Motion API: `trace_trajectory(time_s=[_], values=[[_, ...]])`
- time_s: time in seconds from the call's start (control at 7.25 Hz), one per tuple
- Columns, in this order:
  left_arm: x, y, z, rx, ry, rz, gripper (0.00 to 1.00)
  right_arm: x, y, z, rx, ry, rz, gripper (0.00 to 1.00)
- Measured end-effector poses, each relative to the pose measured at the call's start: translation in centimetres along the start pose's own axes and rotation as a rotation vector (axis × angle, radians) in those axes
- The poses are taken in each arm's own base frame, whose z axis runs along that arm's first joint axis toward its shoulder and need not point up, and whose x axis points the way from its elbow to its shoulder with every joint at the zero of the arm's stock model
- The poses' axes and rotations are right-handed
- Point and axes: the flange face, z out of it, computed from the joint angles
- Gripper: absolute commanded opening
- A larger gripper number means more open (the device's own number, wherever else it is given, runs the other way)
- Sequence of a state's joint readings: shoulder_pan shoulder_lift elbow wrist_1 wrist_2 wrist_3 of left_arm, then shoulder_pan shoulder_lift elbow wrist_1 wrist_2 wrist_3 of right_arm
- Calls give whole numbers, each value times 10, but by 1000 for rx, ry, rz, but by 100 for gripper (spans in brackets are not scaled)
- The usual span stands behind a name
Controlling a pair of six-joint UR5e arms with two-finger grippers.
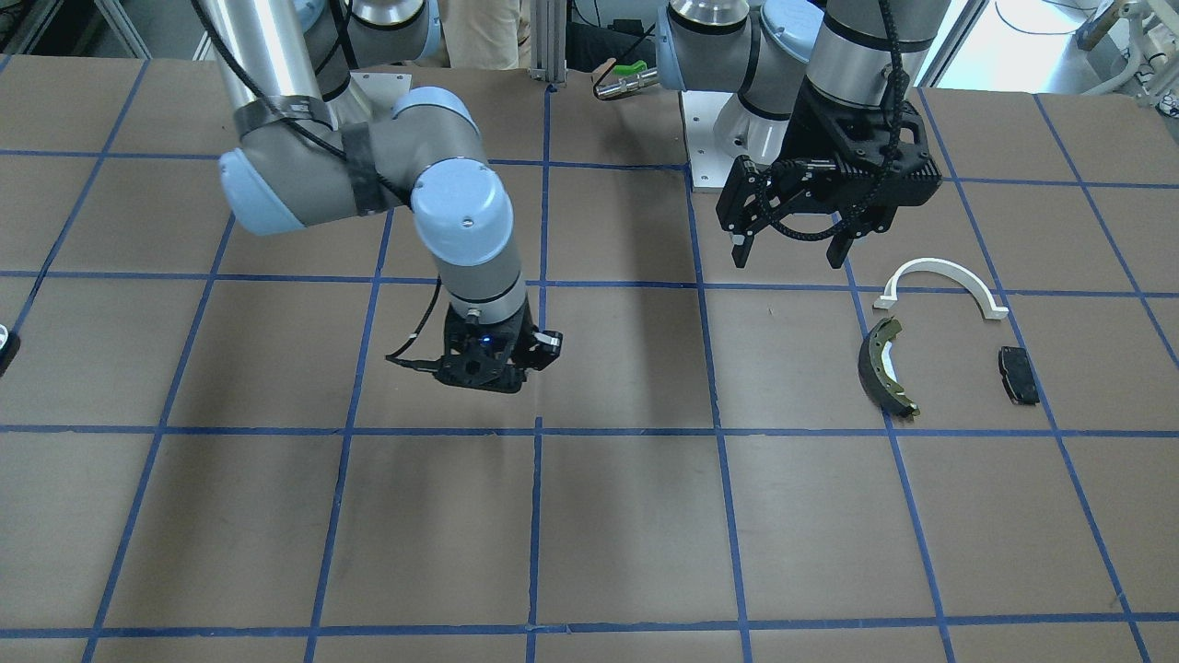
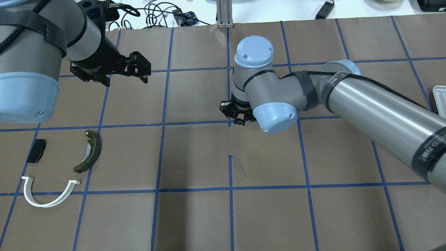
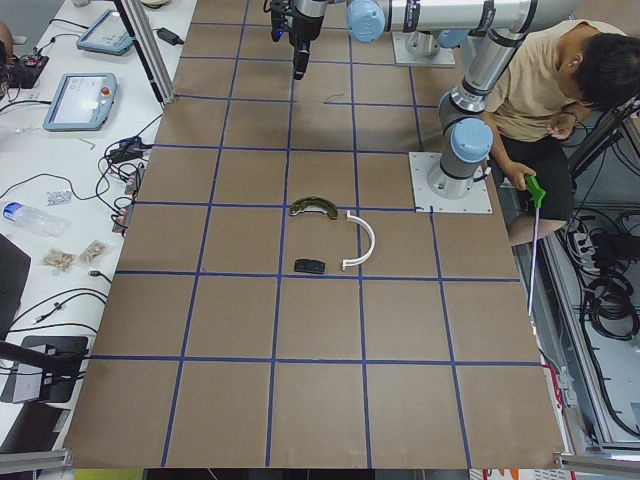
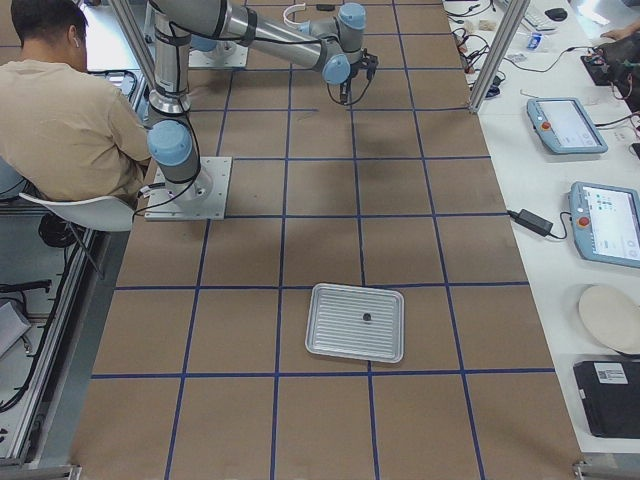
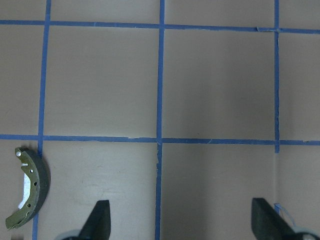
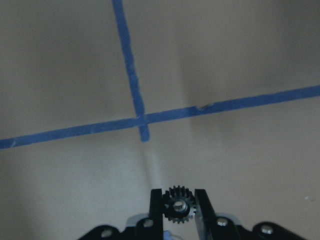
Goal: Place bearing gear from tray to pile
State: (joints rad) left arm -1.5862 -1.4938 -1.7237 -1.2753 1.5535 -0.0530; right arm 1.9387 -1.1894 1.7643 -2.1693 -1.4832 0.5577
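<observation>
My right gripper is shut on a small black toothed bearing gear and holds it above the brown table near a blue tape crossing. In the overhead view the right gripper is near the table's middle. The pile lies on the robot's left: a white arc bracket, a dark curved brake shoe and a small black pad. My left gripper is open and empty, raised beyond the pile; the brake shoe shows at its lower left.
The silver ribbed tray sits far to the robot's right with a small dark part in it; its edge shows in the overhead view. A person sits behind the robot's base. Blue tape lines grid the table.
</observation>
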Motion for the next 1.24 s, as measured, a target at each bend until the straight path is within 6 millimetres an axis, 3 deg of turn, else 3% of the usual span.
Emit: trace_trajectory(time_s=[0.14,0.28,0.41,0.55,0.69,0.97,1.1,1.24], values=[[0,1,0,-3,0,-1,100,-21,16,19,-3,-8,48,85],[0,2,1,-10,-1,-3,100,-30,23,33,-11,-20,85,100],[0,2,4,-18,1,-8,100,-32,22,37,-12,-32,91,100],[1,1,9,-29,8,-11,100,-20,5,33,2,-39,59,100],[2,1,15,-41,14,-12,100,15,-35,18,27,-44,38,100],[6,1,31,-86,12,-20,100,135,-124,-26,62,-13,-37,100],[11,4,41,-121,10,-20,100,215,-160,-42,78,30,-86,100],[26,7,55,-147,9,-23,100,311,-187,-52,79,72,-140,100]])
